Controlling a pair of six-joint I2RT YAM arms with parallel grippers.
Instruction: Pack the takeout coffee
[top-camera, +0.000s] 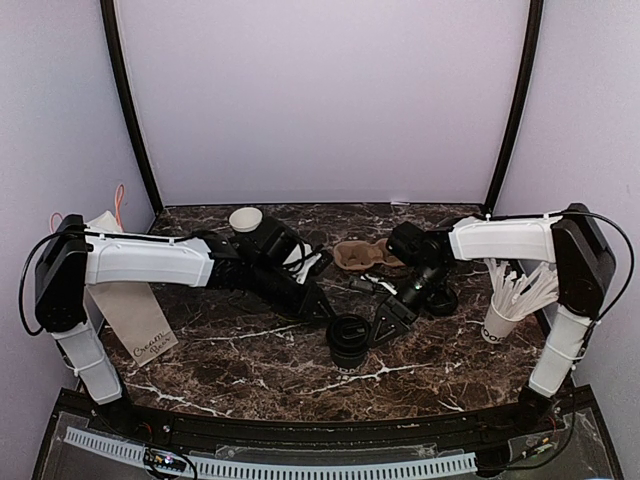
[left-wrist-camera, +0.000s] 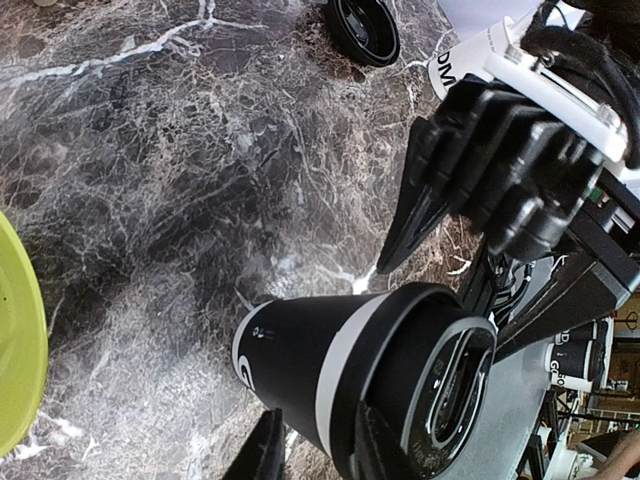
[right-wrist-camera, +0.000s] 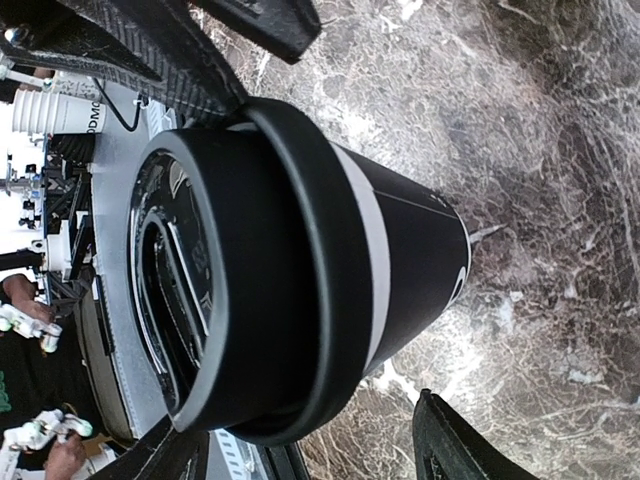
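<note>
The takeout coffee (top-camera: 348, 340), a black paper cup with a black lid, stands upright on the marble table (top-camera: 250, 370) between my two grippers. It shows in the lower middle of the left wrist view (left-wrist-camera: 340, 360) and large in the right wrist view (right-wrist-camera: 300, 250). My left gripper (top-camera: 318, 303) is open just left of and behind the cup. In its own view (left-wrist-camera: 318, 440) its fingertips sit in front of the cup's side. My right gripper (top-camera: 388, 322) is open wide beside the cup's right side. In its own view (right-wrist-camera: 305, 430) the jaws stand apart on either side of the cup, with no touch visible.
A brown cardboard cup carrier (top-camera: 360, 255) lies behind the grippers. A loose black lid (top-camera: 440, 300) lies at the right. A white cup of white sticks (top-camera: 505, 315) stands at the far right. A paper bag (top-camera: 135, 310) lies at the left. A white-rimmed cup (top-camera: 245, 220) is at the back.
</note>
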